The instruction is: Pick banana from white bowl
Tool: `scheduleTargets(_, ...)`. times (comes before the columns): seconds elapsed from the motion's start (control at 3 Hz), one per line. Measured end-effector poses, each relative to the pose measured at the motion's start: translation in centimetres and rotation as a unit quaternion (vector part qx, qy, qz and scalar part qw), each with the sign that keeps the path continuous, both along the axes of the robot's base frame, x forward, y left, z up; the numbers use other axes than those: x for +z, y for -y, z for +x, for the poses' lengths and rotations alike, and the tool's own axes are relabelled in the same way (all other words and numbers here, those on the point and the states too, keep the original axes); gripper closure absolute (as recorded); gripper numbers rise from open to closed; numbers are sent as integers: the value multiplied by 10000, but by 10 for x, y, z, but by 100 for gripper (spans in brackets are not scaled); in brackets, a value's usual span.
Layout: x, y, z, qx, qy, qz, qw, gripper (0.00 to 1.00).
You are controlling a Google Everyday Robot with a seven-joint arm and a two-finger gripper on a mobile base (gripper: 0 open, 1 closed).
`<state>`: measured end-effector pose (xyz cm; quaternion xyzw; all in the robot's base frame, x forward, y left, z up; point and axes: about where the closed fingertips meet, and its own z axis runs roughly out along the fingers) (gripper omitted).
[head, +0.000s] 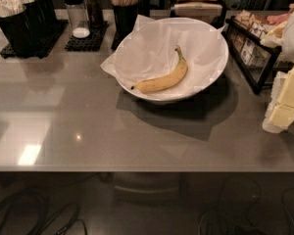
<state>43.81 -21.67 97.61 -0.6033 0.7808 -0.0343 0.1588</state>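
The banana [163, 79] is yellow and curved. It lies in the white bowl [214, 77], on the crinkled white paper lining, with its dark stem toward the back and its brown tip toward the front left. The bowl stands at the middle back of the grey counter [88, 131]. My gripper [285, 105], pale yellow and blocky, is at the right edge of the view. It hangs above the counter, to the right of the bowl, and touches neither bowl nor banana.
Black cups of utensils [14, 16] and stir sticks [125, 6] stand on black mats at the back left, with two shakers [78, 11]. A black rack of packets [252, 38] stands at the back right. The counter's front edge runs along the bottom, with cables on the floor below.
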Motion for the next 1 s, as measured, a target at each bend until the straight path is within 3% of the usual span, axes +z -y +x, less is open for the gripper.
scheduleTargets(0.33, 0, 0, 0, -1, 9, 2, 10000, 0)
scheduleTargets(0.67, 10, -19, 29, 343, 278, 311, 9985, 0)
scheduleTargets(1.0, 28, -56, 76, 923, 596, 921, 9897, 0)
